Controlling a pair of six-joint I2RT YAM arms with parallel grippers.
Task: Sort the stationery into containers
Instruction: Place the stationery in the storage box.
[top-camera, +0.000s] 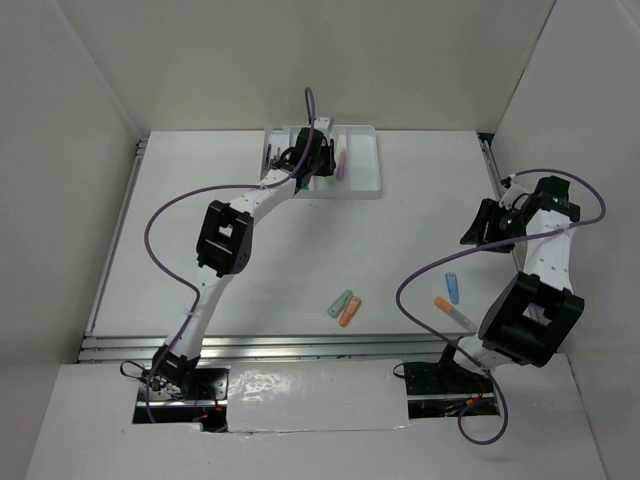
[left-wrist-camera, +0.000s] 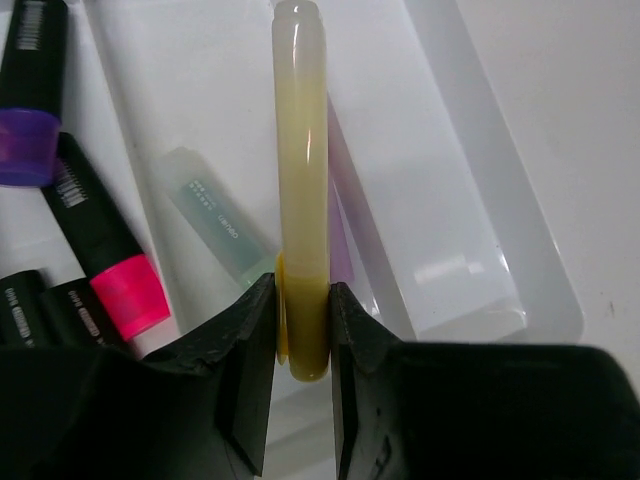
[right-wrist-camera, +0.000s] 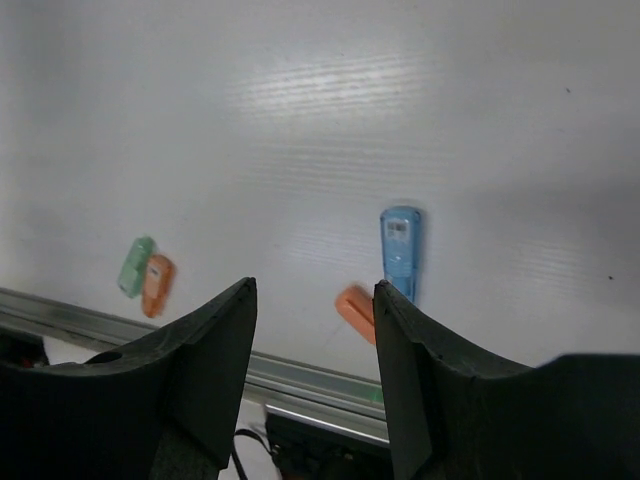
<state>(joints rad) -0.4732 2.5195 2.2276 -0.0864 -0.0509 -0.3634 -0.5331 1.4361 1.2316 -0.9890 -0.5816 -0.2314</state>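
Left end effector (left-wrist-camera: 302, 330) is clamped on a yellow marker (left-wrist-camera: 300, 150), holding it by one end above the white tray (left-wrist-camera: 500, 250) at the far side of the bench (top-camera: 300, 260). In the tray lie a pale green marker (left-wrist-camera: 215, 215) and black highlighters with a pink cap (left-wrist-camera: 125, 295) and a purple cap (left-wrist-camera: 25, 145). Right end effector (right-wrist-camera: 315, 300) hangs with its jaws apart and nothing between them, above a blue marker (right-wrist-camera: 400, 250) and an orange-tipped pen (right-wrist-camera: 355, 310). A green marker (right-wrist-camera: 135, 265) and an orange marker (right-wrist-camera: 157, 285) lie side by side near the bench's front edge.
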